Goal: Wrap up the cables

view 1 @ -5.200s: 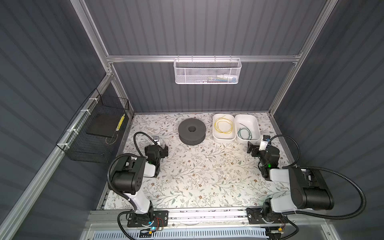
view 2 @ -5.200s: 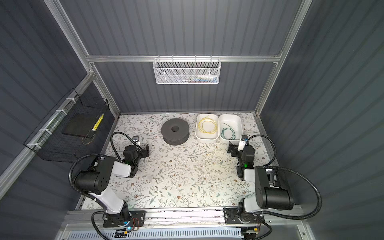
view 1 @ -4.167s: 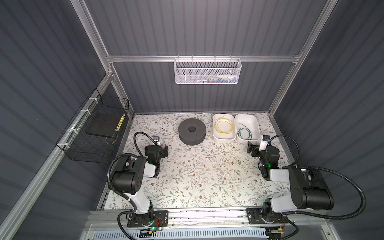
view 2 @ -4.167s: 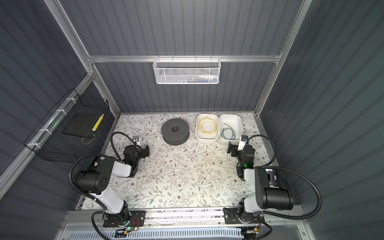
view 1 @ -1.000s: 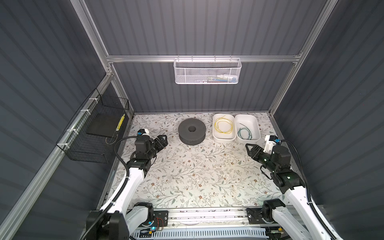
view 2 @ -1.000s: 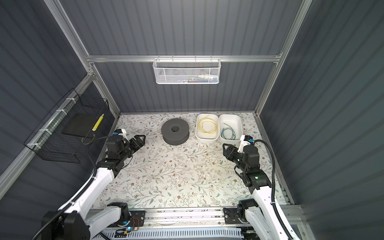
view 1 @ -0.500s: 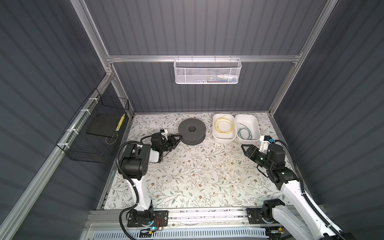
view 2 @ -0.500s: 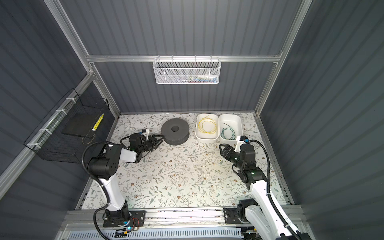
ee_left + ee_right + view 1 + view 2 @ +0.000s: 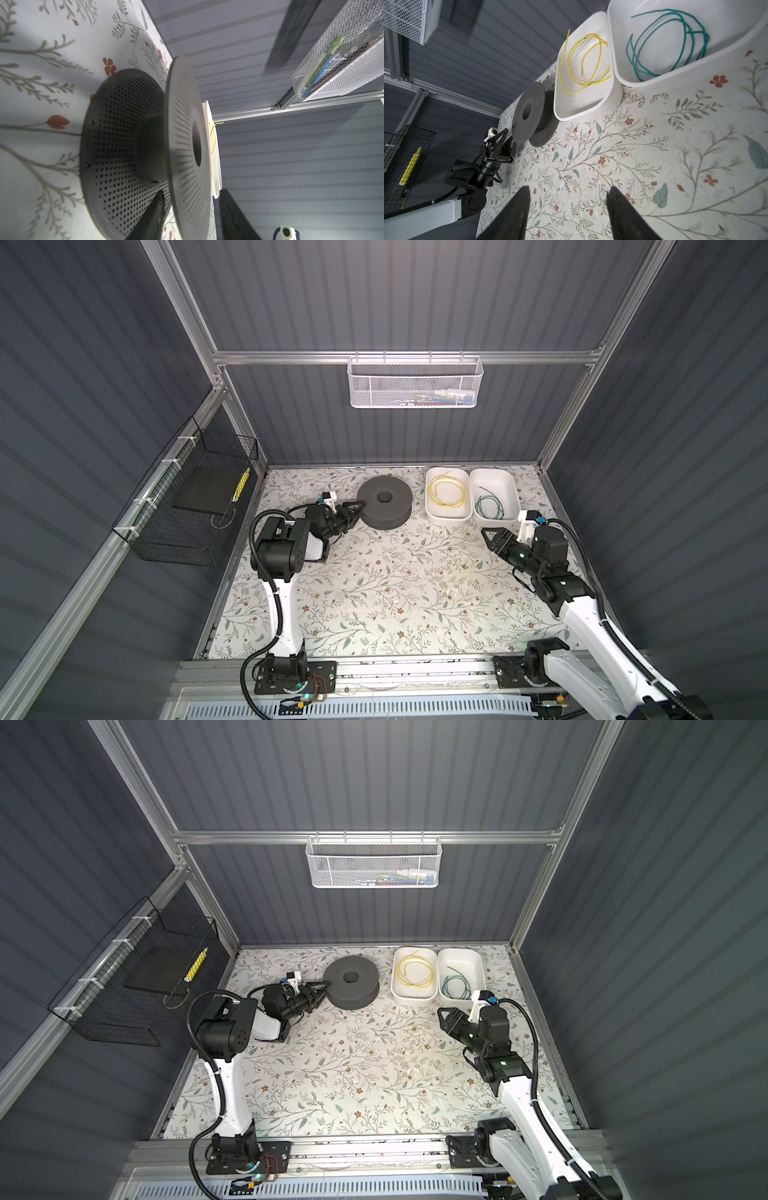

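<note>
The cables show as one thin yellow wire [image 9: 446, 493] [image 9: 415, 971] [image 9: 583, 62], lying in loose loops inside a white tray [image 9: 432, 515] at the back; the left wrist view catches only a sliver of the yellow wire [image 9: 214, 135]. A black perforated spool [image 9: 395, 512] [image 9: 359, 991] [image 9: 529, 124] lies flat left of the tray. My left gripper [image 9: 358, 512] [image 9: 322, 992] [image 9: 191, 194] is open at the spool's left edge. Its jaws straddle the top flange [image 9: 182, 135] with gaps showing. My right gripper [image 9: 488, 537] [image 9: 442, 1020] [image 9: 569, 189] hovers open and empty over the mat, in front of the trays.
A second white tray [image 9: 513, 497] holds a green wire [image 9: 488, 506] right of the yellow one. A white mesh basket [image 9: 415, 385] hangs on the back wall and a black wire basket [image 9: 187, 506] on the left wall. Flowered mat [image 9: 395, 585] covers the floor.
My left arm swung in from the left wall to the spool's edge and its jaws narrowed around the top flange. My right gripper shifted slightly towards the middle, still open.
</note>
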Robot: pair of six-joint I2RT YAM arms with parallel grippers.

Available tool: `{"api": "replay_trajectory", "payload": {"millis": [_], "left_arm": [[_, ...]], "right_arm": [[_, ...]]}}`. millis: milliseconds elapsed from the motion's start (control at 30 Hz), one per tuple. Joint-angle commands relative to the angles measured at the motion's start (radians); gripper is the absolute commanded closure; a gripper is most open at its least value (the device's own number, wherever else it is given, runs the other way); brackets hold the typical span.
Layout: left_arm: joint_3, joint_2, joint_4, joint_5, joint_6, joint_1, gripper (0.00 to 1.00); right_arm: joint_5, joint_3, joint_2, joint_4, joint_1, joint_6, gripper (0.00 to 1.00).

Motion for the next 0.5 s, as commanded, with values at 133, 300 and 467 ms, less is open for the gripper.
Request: {"api": "replay_trajectory", "payload": {"millis": [133,300,467], "left_arm": [[0.062,0.035,0.021,0.016,-0.001,0.006,0.56],[0.081,0.074,0.058,0.026,-0.018,0.006,0.58],[0.106,0.099,0.037,0.035,0.001,0.007,0.61]], "right_arm": [[-0.023,0.015,0.016,0.029,-0.004,0.008,0.39],[-0.022,0.015,0.028,0.037,-0.004,0.013,0.4],[-0.021,0.022,0.035,0.041,-0.002,0.013,0.41]]}}
